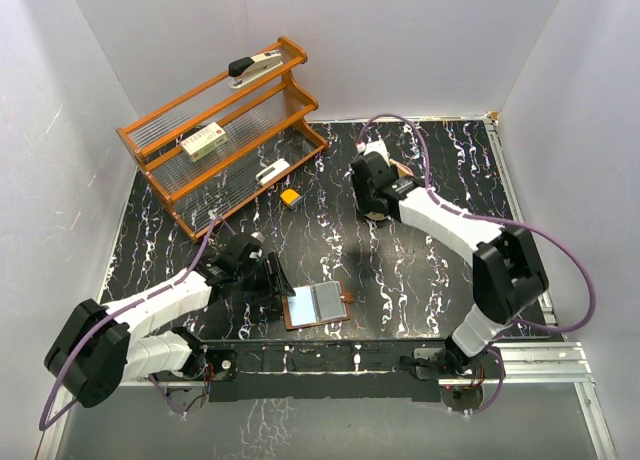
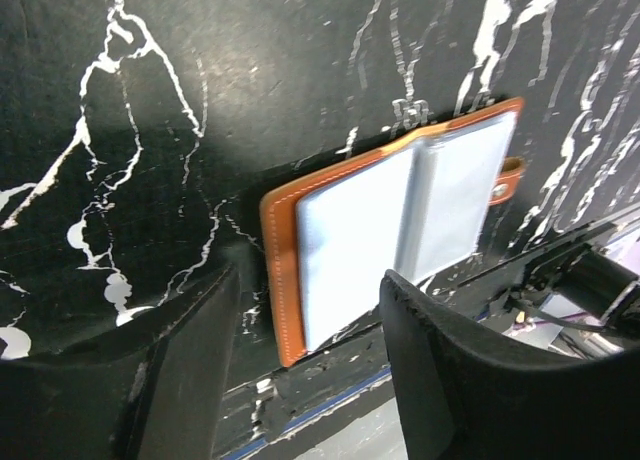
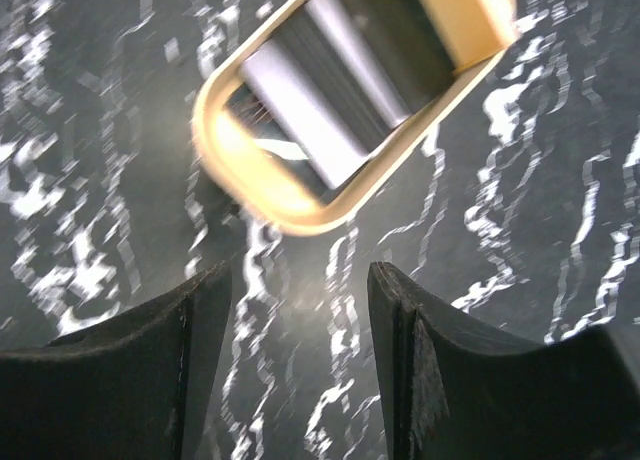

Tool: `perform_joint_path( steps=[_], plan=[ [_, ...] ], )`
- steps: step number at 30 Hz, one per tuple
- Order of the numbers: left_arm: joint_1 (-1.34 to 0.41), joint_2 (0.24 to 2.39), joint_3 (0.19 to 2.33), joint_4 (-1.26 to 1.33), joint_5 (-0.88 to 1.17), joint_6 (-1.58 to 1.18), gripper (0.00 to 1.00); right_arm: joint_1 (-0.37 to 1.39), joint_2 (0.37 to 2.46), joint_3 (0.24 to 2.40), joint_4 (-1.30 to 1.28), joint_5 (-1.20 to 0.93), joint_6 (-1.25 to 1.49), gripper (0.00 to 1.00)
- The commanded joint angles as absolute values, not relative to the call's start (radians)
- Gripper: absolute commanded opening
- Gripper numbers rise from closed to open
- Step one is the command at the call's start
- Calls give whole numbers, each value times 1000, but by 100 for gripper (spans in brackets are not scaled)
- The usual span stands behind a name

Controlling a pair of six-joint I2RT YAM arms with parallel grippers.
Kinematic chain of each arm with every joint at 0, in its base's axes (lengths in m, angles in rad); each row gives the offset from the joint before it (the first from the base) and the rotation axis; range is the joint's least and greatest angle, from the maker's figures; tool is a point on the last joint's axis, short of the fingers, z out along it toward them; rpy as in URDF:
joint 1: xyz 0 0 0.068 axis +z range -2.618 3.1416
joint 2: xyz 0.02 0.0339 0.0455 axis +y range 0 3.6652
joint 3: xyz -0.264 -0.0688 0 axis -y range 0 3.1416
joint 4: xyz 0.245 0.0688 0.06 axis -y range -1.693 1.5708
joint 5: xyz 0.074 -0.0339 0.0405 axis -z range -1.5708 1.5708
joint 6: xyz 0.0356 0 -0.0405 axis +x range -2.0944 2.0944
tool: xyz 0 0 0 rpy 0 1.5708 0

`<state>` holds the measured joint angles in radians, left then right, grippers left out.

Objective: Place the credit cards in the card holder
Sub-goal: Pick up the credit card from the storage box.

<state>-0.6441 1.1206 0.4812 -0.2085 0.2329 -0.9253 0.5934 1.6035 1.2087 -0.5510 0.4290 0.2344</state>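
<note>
The card holder (image 1: 318, 305) lies open and flat near the table's front edge, brown leather rim round pale grey-blue pockets (image 2: 350, 235), its closing tab (image 2: 505, 180) pointing right. My left gripper (image 1: 266, 276) hovers just left of it, open, with nothing between the fingers (image 2: 312, 280). My right gripper (image 1: 372, 202) is at mid-table and also open and empty (image 3: 300, 272). Just ahead of it, blurred, is a tan oval tray (image 3: 250, 185) holding silvery credit cards (image 3: 300, 105). In the top view the arm hides the tray and cards.
An orange wire rack (image 1: 225, 130) stands at the back left, carrying a stapler (image 1: 255, 65) and small boxes. A small yellow-orange block (image 1: 290, 196) lies in front of it. White walls enclose the black marbled table (image 1: 440, 280); a metal rail (image 1: 330, 358) runs along the front.
</note>
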Motion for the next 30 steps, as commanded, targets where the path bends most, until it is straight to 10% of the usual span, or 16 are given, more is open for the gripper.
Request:
perform_joint_path(
  steps=[1, 15, 30],
  plan=[
    [-640, 1161, 451, -180, 295, -893, 55, 512, 1709, 1340, -539, 511, 75, 55],
    [-640, 1258, 452, -12, 373, -884, 37, 382, 2040, 1676, -556, 642, -153, 59],
    [-641, 1276, 502, -50, 369, -871, 45, 303, 2189, 1811, -564, 545, -264, 54]
  ],
)
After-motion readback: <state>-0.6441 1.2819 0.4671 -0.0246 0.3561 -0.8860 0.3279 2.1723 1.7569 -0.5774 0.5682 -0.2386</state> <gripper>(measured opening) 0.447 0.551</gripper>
